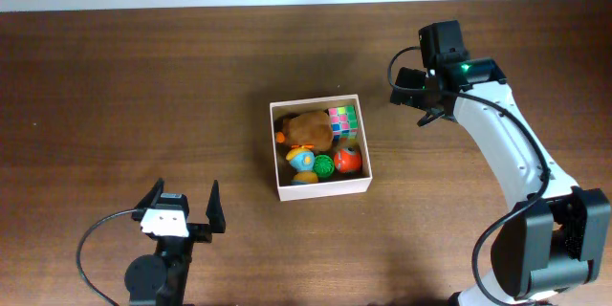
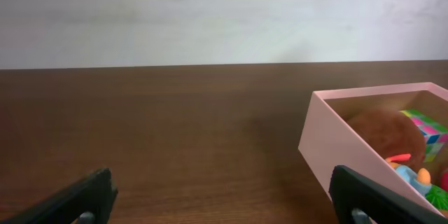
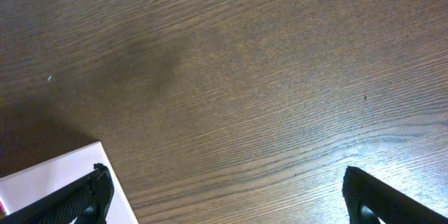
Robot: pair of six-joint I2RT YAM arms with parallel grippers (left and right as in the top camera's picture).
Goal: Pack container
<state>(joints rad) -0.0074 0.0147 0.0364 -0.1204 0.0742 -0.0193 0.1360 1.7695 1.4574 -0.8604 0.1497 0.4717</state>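
Resting on a dark brown wooden table (image 1: 143,76): the square shallow container (image 1: 321,189) with white outer walls and tan cardboard interior. Packed inside: 1 brown plush toy (image 1: 308,127), 1 pastel-coloured puzzle cube (image 1: 343,120), 1 orange-red ball (image 1: 347,160), 1 green ball (image 1: 324,164), 1 blue-and-yellow toy (image 1: 300,160). Below-left of the container in the overhead view, well apart: left gripper (image 1: 185,196), spread wide, holding nothing. Upper-right of the container, apart from it: right gripper (image 1: 409,98), likewise spread wide and empty.

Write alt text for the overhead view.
A square white-walled container sits on a wooden table, holding small toys: a brown plush, a colourful cube, an orange ball. The left gripper is near the front edge, the right gripper hovers right of the container; both have open jaws.
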